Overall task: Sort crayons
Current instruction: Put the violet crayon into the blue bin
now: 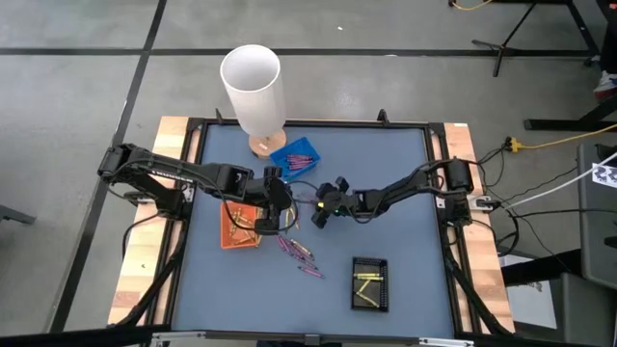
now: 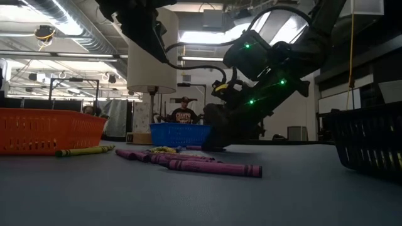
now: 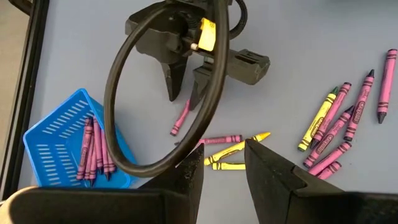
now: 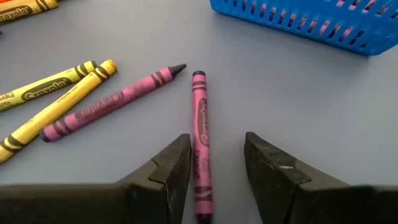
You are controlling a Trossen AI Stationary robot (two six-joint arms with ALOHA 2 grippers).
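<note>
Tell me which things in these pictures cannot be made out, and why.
- Contents of the orange plastic tray: high view, covered by the left gripper; low view, wall hides them.
- Contents of the black plastic tray: low view, cut off by the edge.
- Near end of the purple-pink crayon between the right gripper: right wrist view, cut off.

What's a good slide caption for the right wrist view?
Right gripper open, fingers straddling a pink crayon on the table, the blue tray just ahead.
</note>
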